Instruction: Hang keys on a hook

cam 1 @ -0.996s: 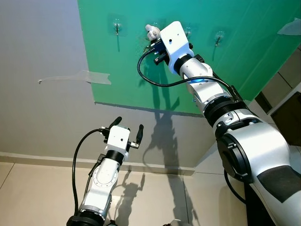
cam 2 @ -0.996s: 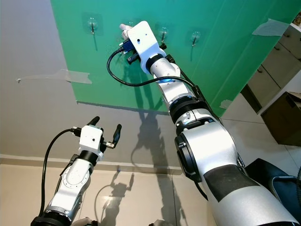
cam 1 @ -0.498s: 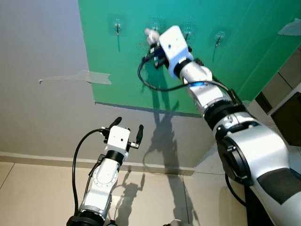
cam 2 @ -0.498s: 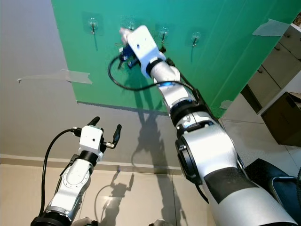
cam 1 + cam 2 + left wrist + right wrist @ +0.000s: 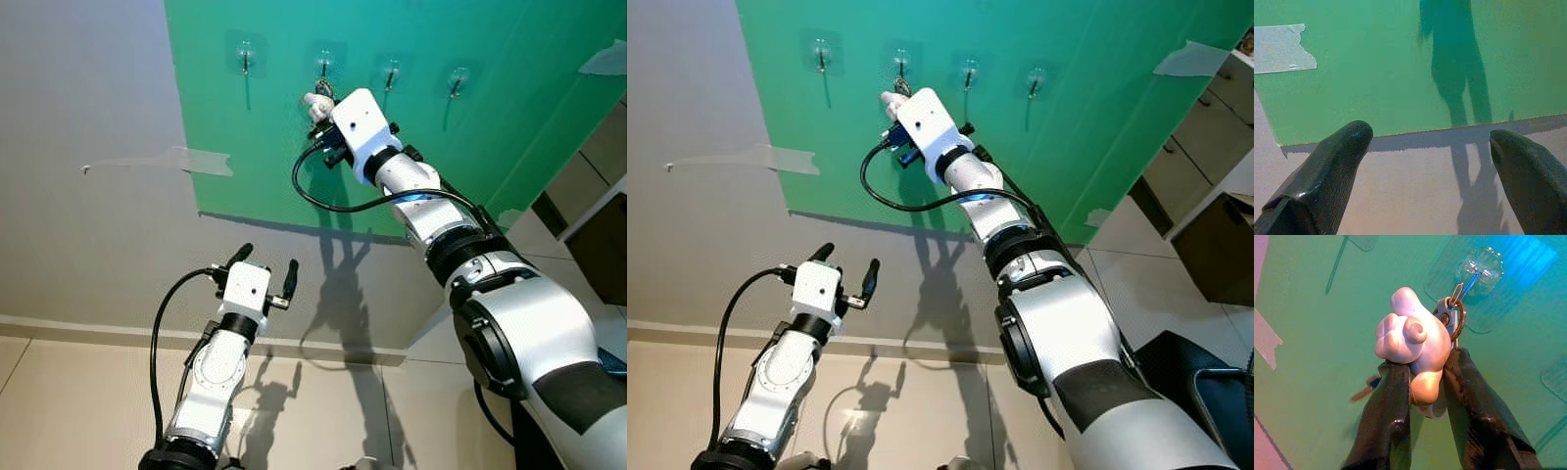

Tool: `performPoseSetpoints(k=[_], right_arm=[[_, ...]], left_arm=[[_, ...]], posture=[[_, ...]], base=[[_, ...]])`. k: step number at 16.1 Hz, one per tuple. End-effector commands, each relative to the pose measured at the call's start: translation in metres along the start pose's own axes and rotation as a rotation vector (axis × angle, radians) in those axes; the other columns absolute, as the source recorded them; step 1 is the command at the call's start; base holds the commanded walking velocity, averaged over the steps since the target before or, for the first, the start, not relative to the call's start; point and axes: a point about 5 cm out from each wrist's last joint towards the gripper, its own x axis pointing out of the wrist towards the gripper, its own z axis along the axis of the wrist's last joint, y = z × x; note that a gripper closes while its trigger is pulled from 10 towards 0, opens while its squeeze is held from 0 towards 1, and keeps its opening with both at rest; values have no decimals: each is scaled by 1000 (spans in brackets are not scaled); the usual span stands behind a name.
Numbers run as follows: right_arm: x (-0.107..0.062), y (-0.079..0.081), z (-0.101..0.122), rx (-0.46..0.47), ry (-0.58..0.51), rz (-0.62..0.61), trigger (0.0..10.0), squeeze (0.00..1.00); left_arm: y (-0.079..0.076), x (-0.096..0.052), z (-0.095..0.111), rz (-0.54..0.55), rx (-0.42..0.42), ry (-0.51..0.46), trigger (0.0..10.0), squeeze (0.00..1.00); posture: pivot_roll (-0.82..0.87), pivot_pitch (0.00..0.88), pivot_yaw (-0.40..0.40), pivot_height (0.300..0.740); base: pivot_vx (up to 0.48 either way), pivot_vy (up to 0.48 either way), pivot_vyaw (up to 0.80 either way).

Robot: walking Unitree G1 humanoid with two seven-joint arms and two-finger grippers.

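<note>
While the right gripper [image 5: 1422, 387] is clamping the keys [image 5: 1413, 340], their ring [image 5: 1455, 316] is touching the hook [image 5: 1473, 276] just ahead. Left gripper [image 5: 263, 266] is idling with jaws apart.

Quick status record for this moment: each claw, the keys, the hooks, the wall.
right claw: raised to the green sheet, shut on the white figurine keychain
keys: key ring sits at the second hook from the robot's left; whether it has caught on the hook cannot be told
hooks: four clear stick-on hooks in a row on the green sheet
left claw: open, held low before the grey wall, holding nothing
tape: a strip across the sheet's left edge
</note>
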Motion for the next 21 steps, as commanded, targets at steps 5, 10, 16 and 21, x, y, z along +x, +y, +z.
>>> performPoseSetpoints(k=[5, 10, 16, 21], right_arm=[[0, -7, 0, -1, 16, -35, 10000, 0], [1, -8, 3, 26, 5, -25, 10000, 1000], [0, -9, 1, 37, 17, -25, 10000, 1000], [-10, -14, -21, -43, 108, -49, 10000, 0]], left_arm=[[-6, -1, 1, -20, 6, -2, 10000, 0], [-7, -1, 1, -20, 4, -1, 10000, 0], [-9, -1, 1, -23, 3, 2, 10000, 0], [-9, -2, 1, -23, 2, 2, 10000, 0]], posture=[[10, 0, -130, 723], [9, 0, -132, 723], [6, 0, -132, 723], [4, 0, -134, 723]], base=[[0, 0, 0], [0, 0, 0], [0, 0, 0], [0, 0, 0]])
